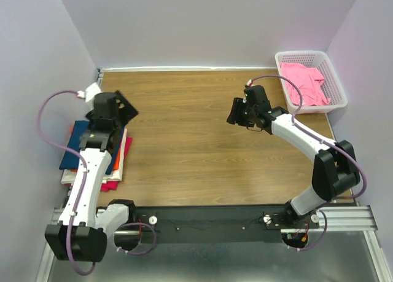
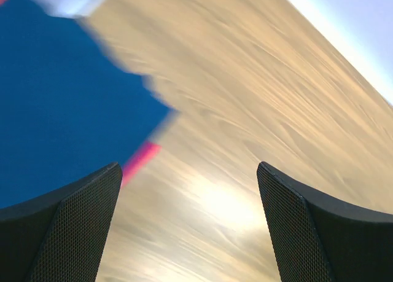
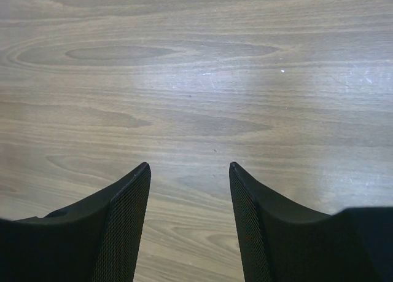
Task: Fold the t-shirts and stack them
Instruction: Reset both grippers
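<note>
A stack of folded t-shirts lies at the table's left edge, with the navy one (image 1: 77, 145) on top. An orange edge (image 1: 128, 148), a white edge (image 1: 120, 165) and a magenta edge (image 1: 110, 185) show under it. My left gripper (image 1: 126, 109) is open and empty, above the stack's far right corner. Its blurred wrist view shows the navy shirt (image 2: 61, 110), a magenta edge (image 2: 140, 161) and bare wood between the open fingers (image 2: 189, 171). A crumpled pink t-shirt (image 1: 305, 82) lies in the basket. My right gripper (image 1: 234, 113) is open and empty over bare wood (image 3: 189, 166), left of the basket.
The white lattice basket (image 1: 310, 53) stands at the back right corner. Walls close in the table at the back and on both sides. The wooden table (image 1: 184, 141) lies between the stack and the basket.
</note>
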`<state>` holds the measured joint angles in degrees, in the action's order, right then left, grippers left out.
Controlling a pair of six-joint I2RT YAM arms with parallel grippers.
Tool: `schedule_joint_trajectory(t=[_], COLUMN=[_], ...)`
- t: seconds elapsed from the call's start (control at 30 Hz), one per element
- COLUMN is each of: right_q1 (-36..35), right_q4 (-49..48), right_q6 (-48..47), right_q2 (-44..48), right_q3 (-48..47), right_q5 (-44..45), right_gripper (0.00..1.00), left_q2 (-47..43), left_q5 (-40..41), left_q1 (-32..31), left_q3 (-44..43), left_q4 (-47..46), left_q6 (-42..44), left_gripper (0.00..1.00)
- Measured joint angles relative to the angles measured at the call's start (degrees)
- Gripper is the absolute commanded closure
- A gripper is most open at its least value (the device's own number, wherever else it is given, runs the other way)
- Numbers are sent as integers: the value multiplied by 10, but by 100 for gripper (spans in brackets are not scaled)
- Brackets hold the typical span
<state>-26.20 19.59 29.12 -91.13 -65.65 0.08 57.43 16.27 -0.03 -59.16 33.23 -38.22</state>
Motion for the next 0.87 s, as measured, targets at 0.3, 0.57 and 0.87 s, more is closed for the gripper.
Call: schedule_joint_trajectory(t=[0.3, 0.57, 0.87], right_q1=[0, 0, 0], right_q4=[0, -2, 0], right_q6=[13, 26, 34], right_q2=[114, 233, 358], right_q3=[50, 110, 168], right_q5=[38, 67, 103], right_gripper=[37, 37, 37], left_q2=[73, 125, 114], left_q5=[-15, -10, -5], left_q1=[-240, -383, -420], left_q3=[-1, -6, 32], left_q4=[-95, -159, -229], left_q6=[-28, -22, -16], left_gripper=[2, 2, 2])
